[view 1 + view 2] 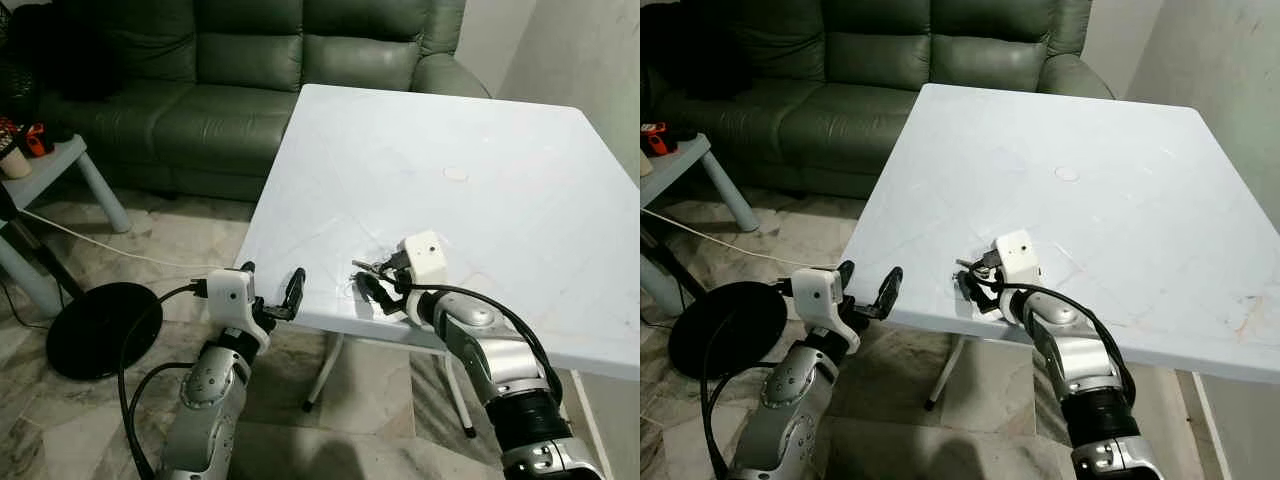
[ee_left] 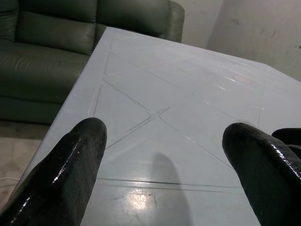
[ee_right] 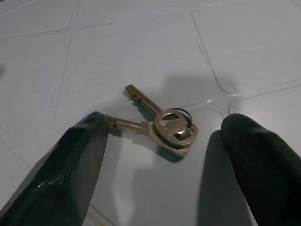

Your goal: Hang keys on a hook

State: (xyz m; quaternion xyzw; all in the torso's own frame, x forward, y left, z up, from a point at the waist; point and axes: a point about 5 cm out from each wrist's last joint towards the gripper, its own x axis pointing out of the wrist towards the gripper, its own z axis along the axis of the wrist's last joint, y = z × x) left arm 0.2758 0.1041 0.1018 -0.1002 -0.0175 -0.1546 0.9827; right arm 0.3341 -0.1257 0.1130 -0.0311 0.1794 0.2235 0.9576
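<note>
— What's over on the left of the room?

— A black round base (image 1: 95, 328) on the marble floor (image 1: 180, 240), a white cable (image 1: 100, 243) trailing across the tiles, and the corner of a pale side table (image 1: 60, 165). Behind them, a dark green leather sofa (image 1: 250, 70) runs along the back.

— And the left gripper (image 1: 272, 292)?

— It hovers at the near left corner of the white counter (image 1: 480, 130), its two black fingers (image 2: 75, 165) spread apart and holding nothing. From its wrist camera the counter's moulded grooves stretch ahead between the fingers.

— Where are the keys?

— The keys (image 3: 162, 123) lie flat on the counter close to its near edge, two brassy keys joined on a small ring (image 3: 181, 115), blades fanned out and pointing away from the ring.

— Has the right gripper (image 1: 380, 283) got hold of them?

— No. Its fingers (image 3: 70, 165) are parted and lowered over the keys, one on either side. One fingertip sits right at the tip of one key's blade; whether it actually touches is hard to tell. The other finger stands apart from the ring.

— Anything further right?

— A small round mark (image 1: 456, 174) on the counter's far half, and a plain wall (image 1: 590, 60) beyond it.
</note>
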